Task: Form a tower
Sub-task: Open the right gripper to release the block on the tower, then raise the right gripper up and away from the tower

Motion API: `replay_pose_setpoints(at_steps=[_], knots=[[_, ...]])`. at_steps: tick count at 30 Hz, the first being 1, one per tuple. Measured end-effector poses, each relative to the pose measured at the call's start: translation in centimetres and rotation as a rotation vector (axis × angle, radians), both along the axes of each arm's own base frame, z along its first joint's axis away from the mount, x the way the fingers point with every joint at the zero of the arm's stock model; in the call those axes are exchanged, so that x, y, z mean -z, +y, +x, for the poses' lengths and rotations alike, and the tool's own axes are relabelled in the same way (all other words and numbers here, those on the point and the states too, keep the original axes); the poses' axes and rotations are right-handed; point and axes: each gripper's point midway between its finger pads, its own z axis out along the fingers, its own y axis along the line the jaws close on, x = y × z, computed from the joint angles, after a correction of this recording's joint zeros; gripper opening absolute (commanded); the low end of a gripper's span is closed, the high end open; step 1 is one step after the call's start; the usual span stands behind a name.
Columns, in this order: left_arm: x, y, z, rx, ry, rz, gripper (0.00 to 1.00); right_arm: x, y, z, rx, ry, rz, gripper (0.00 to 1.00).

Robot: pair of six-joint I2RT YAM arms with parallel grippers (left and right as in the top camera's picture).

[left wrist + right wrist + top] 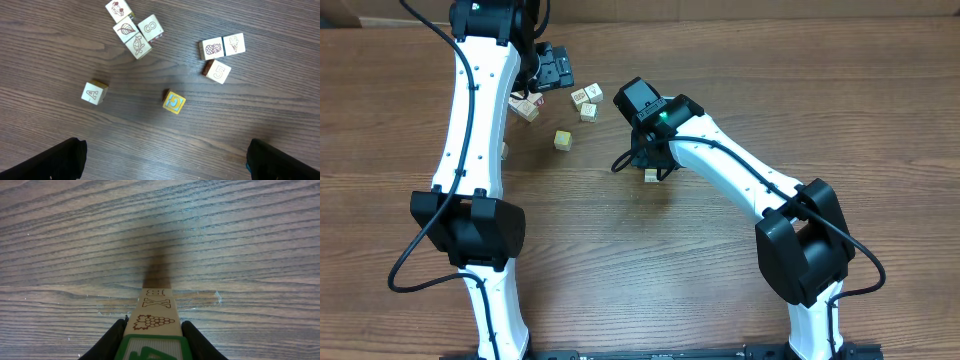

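Nearest the bases, bare surface (650,290) between the two arms, with open room on every side. Next out, the tower (650,177), standing well apart from all loose cubes. In the right wrist view, right hand (152,327) narrowed onto the tower (156,305), black fingers (111,340) pressed to both sides of the green-framed top cube. Tower upright, foot on the surface, side faces marked with grapes, an X, then a mark too foreshortened to read. From overhead, only a pale corner visible under that hand, no markings legible. Further out, yellow cube (563,140) alone, free room all round. Beyond it, group of three cubes (587,100) and cluster of four cubes (525,106), the two lots apart, the cluster just beside the left arm. Above them, left hand (553,68), holding nothing. In the left wrist view, left hand (164,152) spread wide, fingertips at the two lower corners. Markings legible in that view only: cube marked A (94,92) set apart, plus an 8, a 5, a pineapple and an ice-cream cone. Farthest, back edge of the surface, well clear of every cube.
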Motion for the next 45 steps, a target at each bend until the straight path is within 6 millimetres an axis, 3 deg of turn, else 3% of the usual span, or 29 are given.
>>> replay_pose_setpoints(at_steps=[6, 11, 18, 26, 33, 39, 42, 43, 45], knots=[[0.0, 0.0, 0.0, 0.0, 0.0, 0.0, 1.0, 0.0, 0.0, 0.0, 0.002, 0.001, 0.001, 0.66], [0.0, 0.0, 0.0, 0.0, 0.0, 0.0, 1.0, -0.1, 0.2, 0.2, 0.005, -0.007, 0.009, 0.85], [0.0, 0.0, 0.0, 0.0, 0.0, 0.0, 1.0, -0.9, 0.2, 0.9, 0.005, -0.027, 0.019, 0.86], [0.0, 0.0, 0.0, 0.0, 0.0, 0.0, 0.99, -6.0, -1.2, 3.8, 0.043, -0.075, 0.062, 0.84], [0.0, 0.0, 0.0, 0.0, 0.0, 0.0, 1.0, -5.6, -0.4, 1.8, -0.066, 0.008, 0.079, 0.87], [0.0, 0.0, 0.0, 0.0, 0.0, 0.0, 0.99, -5.9, 0.3, 2.5, -0.093, -0.028, 0.092, 0.91], [0.0, 0.0, 0.0, 0.0, 0.0, 0.0, 1.0, -6.1, -0.6, 3.6, -0.07, -0.053, 0.095, 0.93], [0.0, 0.0, 0.0, 0.0, 0.0, 0.0, 1.0, -6.1, -1.2, 3.9, -0.055, -0.052, 0.092, 1.0], [0.0, 0.0, 0.0, 0.0, 0.0, 0.0, 1.0, -6.0, -3.3, 4.6, -0.012, -0.042, 0.079, 1.0]])
